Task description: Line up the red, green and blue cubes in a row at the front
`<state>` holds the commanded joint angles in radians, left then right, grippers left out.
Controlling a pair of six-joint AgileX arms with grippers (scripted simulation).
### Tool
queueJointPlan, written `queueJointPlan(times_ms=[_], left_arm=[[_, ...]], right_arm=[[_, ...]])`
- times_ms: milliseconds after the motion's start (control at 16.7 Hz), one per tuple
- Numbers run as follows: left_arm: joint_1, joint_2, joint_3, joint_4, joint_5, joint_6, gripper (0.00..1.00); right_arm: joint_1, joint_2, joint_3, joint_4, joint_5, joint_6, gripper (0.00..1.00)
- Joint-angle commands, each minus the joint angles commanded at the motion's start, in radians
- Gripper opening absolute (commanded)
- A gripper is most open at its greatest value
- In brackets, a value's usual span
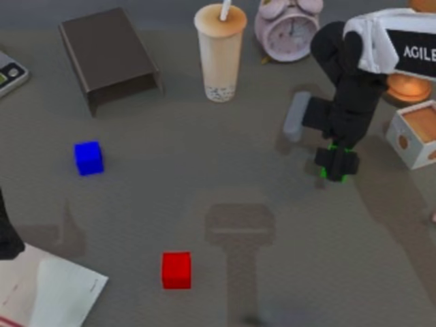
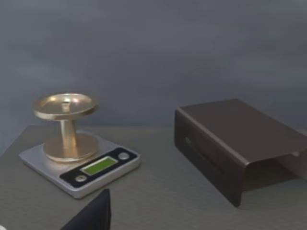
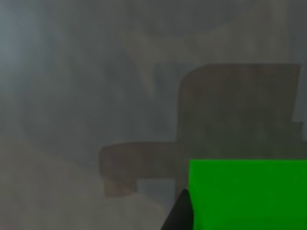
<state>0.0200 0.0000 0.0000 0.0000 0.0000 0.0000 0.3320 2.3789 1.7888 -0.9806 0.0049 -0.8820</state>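
The red cube [image 1: 176,270] rests on the table near the front, left of centre. Further back on the left lies the blue cube [image 1: 88,158]. My right gripper [image 1: 336,164] hangs over the right half of the table, shut on the green cube [image 3: 247,194]; only green slivers [image 1: 329,147] show round the fingers from above. The right wrist view shows the cube filling the space beside one dark finger [image 3: 180,215], with the table and shadows below it. My left gripper [image 1: 7,237] is parked at the left edge, with one finger [image 2: 96,215] showing and nothing held.
Along the back stand a dark brown shelf [image 1: 109,54], a drink cup with a straw [image 1: 219,51], a pink alarm clock [image 1: 287,27] and a kitchen scale [image 1: 10,71]. A white and tan spotted box [image 1: 415,133] sits at the right edge, and white paper [image 1: 41,293] lies front left.
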Motion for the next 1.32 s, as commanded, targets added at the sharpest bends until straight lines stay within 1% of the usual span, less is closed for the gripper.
queueJointPlan(times_ms=[300,660,1020,1140,1320], left_arm=[[0.0,0.0,0.0,0.0,0.0,0.0,1.0],[0.0,0.0,0.0,0.0,0.0,0.0,1.0],[0.0,0.0,0.0,0.0,0.0,0.0,1.0],[0.0,0.0,0.0,0.0,0.0,0.0,1.0],[0.0,0.0,0.0,0.0,0.0,0.0,1.0]], right_arm=[[0.001,-0.023,0.015,-0.03,-0.005,0.006,0.0],[0.007,-0.076,0.152,-0.23,-0.005,0.006,0.0],[0.005,-0.083,0.164,-0.245,-0.005,0.008,0.0],[0.041,-0.101,0.142,-0.24,-0.005,0.02,0.0],[0.158,-0.16,0.069,-0.222,-0.005,0.064,0.0]])
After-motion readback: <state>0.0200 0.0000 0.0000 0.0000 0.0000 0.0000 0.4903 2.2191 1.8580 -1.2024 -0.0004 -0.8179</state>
